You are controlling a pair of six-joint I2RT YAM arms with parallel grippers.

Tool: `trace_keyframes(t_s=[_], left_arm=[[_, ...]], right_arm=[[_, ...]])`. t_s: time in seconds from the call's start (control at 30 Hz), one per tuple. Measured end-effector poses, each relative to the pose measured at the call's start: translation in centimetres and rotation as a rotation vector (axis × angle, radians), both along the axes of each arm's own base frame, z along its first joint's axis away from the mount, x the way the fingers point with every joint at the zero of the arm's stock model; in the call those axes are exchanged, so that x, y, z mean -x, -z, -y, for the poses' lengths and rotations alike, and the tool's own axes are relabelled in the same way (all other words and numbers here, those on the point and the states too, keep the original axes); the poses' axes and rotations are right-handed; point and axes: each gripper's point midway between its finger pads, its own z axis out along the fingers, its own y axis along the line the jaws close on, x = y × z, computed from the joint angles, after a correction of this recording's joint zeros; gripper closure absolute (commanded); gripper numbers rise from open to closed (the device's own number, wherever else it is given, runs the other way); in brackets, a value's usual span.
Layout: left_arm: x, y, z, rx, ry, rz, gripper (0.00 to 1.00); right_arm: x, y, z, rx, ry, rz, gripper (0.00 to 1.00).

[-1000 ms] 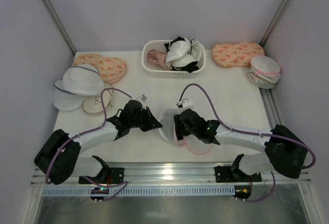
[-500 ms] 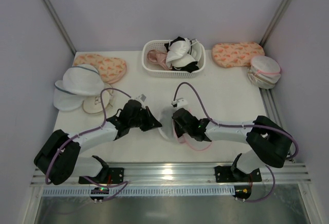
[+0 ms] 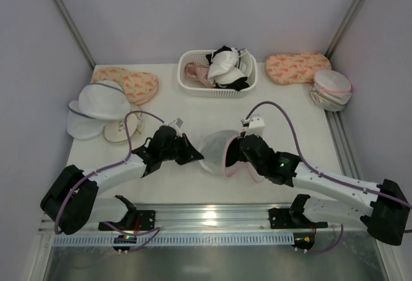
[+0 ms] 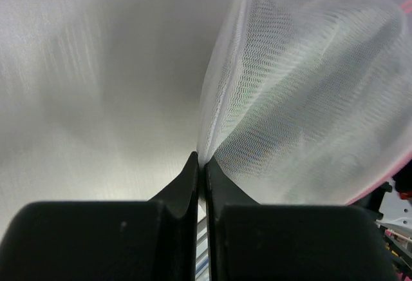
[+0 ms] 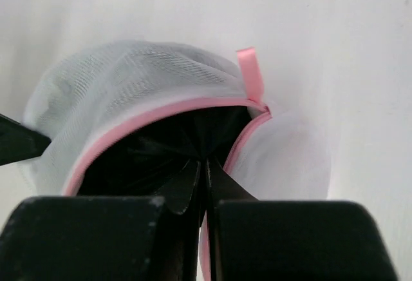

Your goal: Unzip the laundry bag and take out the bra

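Note:
The laundry bag is white mesh with a pink zipper rim and stands tilted on the table between my two arms, its zipper open. My left gripper is shut on a fold of the bag's mesh at its left edge. The right gripper reaches into the open mouth of the bag. It is shut on the black bra, whose folds radiate from the fingertips. A pink loop tab sticks up at the zipper's end.
A white basket of bras stands at the back centre. Peach patterned pouches lie either side of it. White mesh domes with grey-blue rims and a beige cup sit left. Another pink-rimmed bag is far right.
The right gripper has shut inside the bag and its arm has swung to the right. The bag has tipped up from lying flat. The left gripper has kept its hold.

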Motion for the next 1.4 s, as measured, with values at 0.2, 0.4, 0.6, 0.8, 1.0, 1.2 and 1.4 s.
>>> trace_keyframes(t_s=[0.2,0.4,0.6,0.8,1.0,1.2,1.4], left_arm=[[-0.1,-0.6,0.5,0.030,0.010,0.013,1.00],[-0.1,-1.4,1.1,0.065,0.025,0.026,1.00],[0.1,-1.6,1.4,0.080,0.043,0.026,1.00],[0.1,-1.0,1.2,0.062,0.036,0.011,1.00],[0.0,0.2,0.6,0.026,0.015,-0.021,1.00],[0.0,0.2,0.6,0.026,0.016,-0.021,1.00],[0.1,0.2,0.7,0.028,0.019,-0.023,1.00]], right_arm=[[1.2,-6.0,3.6,-0.081,0.049,0.112,0.96],[3.2,-10.2,4.1,-0.140,-0.053,0.139,0.96],[6.5,-13.2,3.4,-0.248,-0.240,0.152,0.96],[9.8,-17.0,4.2,-0.393,-0.385,0.259,0.96],[12.7,-20.5,3.0,-0.509,-0.556,0.312,0.96],[10.8,-19.2,2.7,-0.448,-0.484,0.283,0.96],[6.3,-18.4,3.2,-0.296,-0.294,0.291,0.96]])
